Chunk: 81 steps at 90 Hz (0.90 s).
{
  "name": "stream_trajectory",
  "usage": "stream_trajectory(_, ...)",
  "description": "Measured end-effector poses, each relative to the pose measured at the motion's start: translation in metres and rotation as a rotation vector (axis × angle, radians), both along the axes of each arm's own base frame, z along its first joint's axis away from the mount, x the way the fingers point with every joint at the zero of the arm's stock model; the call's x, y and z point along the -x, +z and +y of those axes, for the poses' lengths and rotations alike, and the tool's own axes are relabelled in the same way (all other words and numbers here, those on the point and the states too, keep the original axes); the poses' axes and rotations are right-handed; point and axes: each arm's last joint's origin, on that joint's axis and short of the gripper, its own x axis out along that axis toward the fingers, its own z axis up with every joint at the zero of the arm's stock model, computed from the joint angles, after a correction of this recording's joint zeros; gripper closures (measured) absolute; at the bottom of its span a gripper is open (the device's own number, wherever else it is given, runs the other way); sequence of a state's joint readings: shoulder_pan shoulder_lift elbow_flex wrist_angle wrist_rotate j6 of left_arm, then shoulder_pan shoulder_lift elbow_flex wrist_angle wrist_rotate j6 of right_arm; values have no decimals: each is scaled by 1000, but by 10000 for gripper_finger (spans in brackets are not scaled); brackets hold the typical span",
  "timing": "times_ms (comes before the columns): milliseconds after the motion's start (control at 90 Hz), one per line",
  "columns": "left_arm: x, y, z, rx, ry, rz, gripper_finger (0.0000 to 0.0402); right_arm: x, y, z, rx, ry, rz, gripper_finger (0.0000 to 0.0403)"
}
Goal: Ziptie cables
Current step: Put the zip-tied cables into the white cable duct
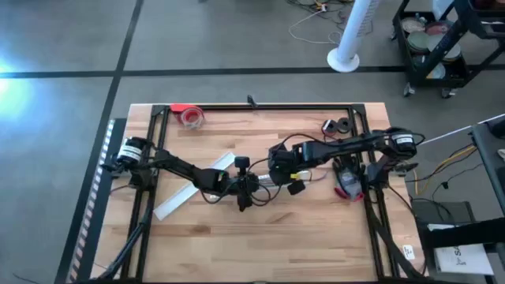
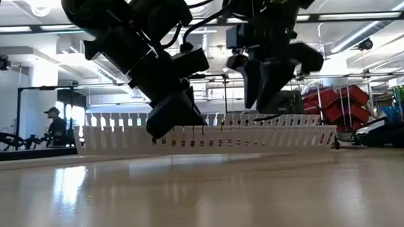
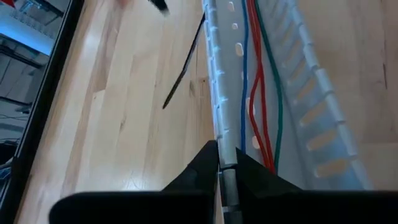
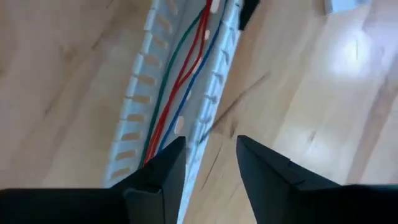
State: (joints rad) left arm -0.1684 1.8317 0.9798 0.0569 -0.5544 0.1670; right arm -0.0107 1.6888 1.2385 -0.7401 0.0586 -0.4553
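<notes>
A white slotted cable duct (image 2: 257,135) lies on the wooden table. Thin red, blue and green cables (image 3: 256,93) run along its channel and also show in the right wrist view (image 4: 180,68). My left gripper (image 3: 219,150), near the table's middle (image 1: 245,193), is shut on one wall of the duct. My right gripper (image 4: 210,146) hangs open just above the duct (image 2: 264,104), to the right of the left one. One of its fingers is over the channel and the other over the table beside it. A black ziptie (image 3: 183,68) lies on the wood next to the duct. My left gripper pinches one slotted side wall of the duct (image 3: 227,132) between its two fingers. It comes from above, slanting down, as the low view shows (image 2: 170,128). The duct rests flat on the table, upright, with its open channel facing up.
A red tape roll (image 1: 190,116) sits at the far left corner and dark rolls (image 1: 339,126) at the far right. One white flat strip lies left of centre. A red and black glove (image 1: 347,186) lies by the right rail. The near half of the table is bare wood.
</notes>
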Motion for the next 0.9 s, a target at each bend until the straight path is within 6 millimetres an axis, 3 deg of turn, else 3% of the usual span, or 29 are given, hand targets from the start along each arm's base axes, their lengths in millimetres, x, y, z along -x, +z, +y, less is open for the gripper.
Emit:
stream_trajectory(167, 0, 1, 0, -31, -15, 10, 402, -10, 12, -12, -151, -208, -88, 233)
stream_trajectory(289, 0, 1, 1, -46, -26, 18, 402, -16, 5, -30, -242, -350, -127, 225)
stream_trajectory(389, 0, 1, 0, -48, -27, 19, 402, -22, -5, -41, -310, -365, -131, 228)
stream_trajectory(689, 0, 1, 0, -48, -26, 18, 402, -28, -45, -65, -395, -520, -35, 262)
stream_trajectory(900, 0, 1, 0, -47, -27, 19, 402, -30, -49, -64, -430, -531, -28, 319)
